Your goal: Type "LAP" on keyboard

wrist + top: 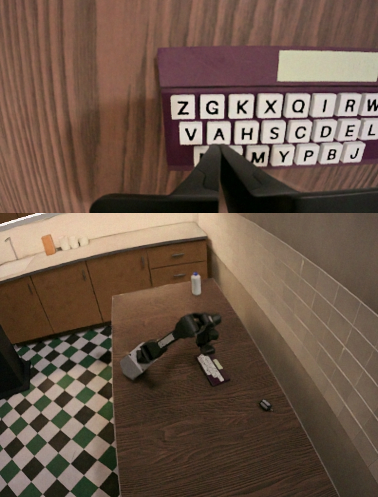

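A small purple keyboard (217, 367) with white letter keys lies on the dark wooden table. In the wrist view the keyboard (271, 105) fills the right half; its pale display (328, 66) is blank. The top row reads Z G K X Q I R W, the middle row V A H S C D E L, the bottom row M Y P B J after two partly hidden keys. My gripper (217, 150) is shut with nothing in it, its tips over the bottom row's left end, just below the A key (218, 133). In the top view the gripper (207, 348) hangs over the keyboard's far end.
A white bottle (196, 283) stands at the table's far edge. A small dark object (265, 405) lies on the table to the right, nearer the front. The tiled wall runs along the table's right side. Kitchen cabinets stand behind.
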You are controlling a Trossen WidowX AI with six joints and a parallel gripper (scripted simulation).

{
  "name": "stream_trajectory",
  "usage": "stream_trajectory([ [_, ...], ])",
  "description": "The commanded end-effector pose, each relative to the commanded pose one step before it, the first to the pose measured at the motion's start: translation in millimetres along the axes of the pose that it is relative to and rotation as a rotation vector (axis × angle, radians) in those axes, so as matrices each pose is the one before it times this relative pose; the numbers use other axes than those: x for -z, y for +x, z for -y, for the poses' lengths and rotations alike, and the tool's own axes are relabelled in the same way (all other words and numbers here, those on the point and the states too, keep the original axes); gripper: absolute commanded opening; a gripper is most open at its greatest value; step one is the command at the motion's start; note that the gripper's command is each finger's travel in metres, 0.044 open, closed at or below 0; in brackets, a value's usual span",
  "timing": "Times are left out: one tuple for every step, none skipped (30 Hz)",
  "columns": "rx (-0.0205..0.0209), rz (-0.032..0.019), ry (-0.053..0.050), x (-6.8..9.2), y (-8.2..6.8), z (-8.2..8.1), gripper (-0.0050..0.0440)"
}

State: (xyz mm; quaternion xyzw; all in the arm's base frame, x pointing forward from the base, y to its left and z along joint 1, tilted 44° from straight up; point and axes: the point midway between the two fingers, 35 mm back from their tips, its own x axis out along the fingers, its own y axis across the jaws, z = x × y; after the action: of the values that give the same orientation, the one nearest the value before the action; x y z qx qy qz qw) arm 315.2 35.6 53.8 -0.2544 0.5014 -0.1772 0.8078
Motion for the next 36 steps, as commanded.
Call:
stream_trajectory([
  [-0.00165, 0.01018, 0.0126, -2.86, -3.64, 2.15, -0.005],
  [0.00053, 0.00008, 0.0048, 0.65, -0.64, 3.7, -0.005],
  [-0.00402, -0.00391, -0.0066, 0.98, 0.57, 3.45, -0.005],
  [-0.00071, -0.00068, 0.0002, -0.54, 0.15, 6.96, -0.005],
  [-0.00057, -0.00048, 0.0002, -0.52, 0.11, 9.78, -0.005],
  [0.00005, 0.00013, 0.0001, -0.24, -0.03, 12.6, -0.005],
  [0.00096, 0.00141, 0.0003, 0.12, -0.22, 12.6, -0.005],
  [0.00146, 0.00176, 0.0001, 0.38, -0.31, 9.79, -0.005],
  [0.00145, 0.00155, 0.0, 0.43, -0.29, 6.98, -0.005],
  [0.0, 0.0, 0.0, 0.0, 0.0, 0.0, -0.005],
  [0.0, 0.0, 0.0, 0.0, 0.0, 0.0, -0.005],
  [0.00104, 0.00089, -0.0001, 0.36, -0.2, 4.18, -0.005],
  [0.00037, 0.00027, -0.0001, 0.14, -0.07, 1.39, -0.005],
  [0.0, 0.0, 0.0, 0.0, 0.0, 0.0, -0.005],
  [0.0, 0.0, 0.0, 0.0, 0.0, 0.0, -0.005],
  [0.00001, 0.00052, 0.0004, -0.24, -0.09, 0.08, -0.005],
  [0.00002, 0.00156, 0.0013, -0.72, -0.28, 0.23, -0.005],
  [0.00001, 0.00082, 0.0007, -0.38, -0.15, 0.12, -0.005],
  [0.00281, -0.00249, -0.0017, -0.77, 0.85, -1.4, -0.005],
  [0.0, 0.0, 0.0, 0.0, 0.0, 0.0, -0.005],
  [0.0, 0.0, 0.0, 0.0, 0.0, 0.0, -0.005],
  [-0.00296, 0.00504, 0.004, -0.48, -1.33, 3.23, -0.005],
  [-0.00031, 0.00516, 0.0048, -3.22, -1.0, 5.15, -0.005],
  [-0.00044, -0.00025, 0.0006, -0.9, 0.01, 7.14, -0.005],
  [-0.00011, -0.00041, 0.0002, -0.54, 0.15, 9.85, -0.005],
  [0.0008, 0.00035, 0.0, -0.32, -0.09, 12.8, -0.005],
  [0.0, 0.0, 0.0, 0.0, 0.0, 0.0, -0.005],
  [0.0, 0.0, 0.0, 0.0, 0.0, 0.0, -0.005],
  [0.00194, 0.00125, -0.0005, 0.12, -0.42, 12.93, -0.005],
  [0.00233, 0.00153, -0.0007, 0.4, -0.55, 10.13, -0.005],
  [0.00213, 0.00136, -0.0007, 0.45, -0.51, 7.26, -0.005],
  [0.00147, 0.00091, -0.0005, 0.34, -0.35, 4.37, -0.005],
  [0.00052, 0.00032, -0.0002, 0.12, -0.12, 1.46, -0.005],
  [0.0, 0.0, 0.0, 0.0, 0.0, 0.0, -0.005],
  [0.0, 0.0, 0.0, 0.0, 0.0, 0.0, -0.005],
  [-0.00036, -0.00133, -0.0009, 0.54, 0.25, -0.32, -0.005],
])
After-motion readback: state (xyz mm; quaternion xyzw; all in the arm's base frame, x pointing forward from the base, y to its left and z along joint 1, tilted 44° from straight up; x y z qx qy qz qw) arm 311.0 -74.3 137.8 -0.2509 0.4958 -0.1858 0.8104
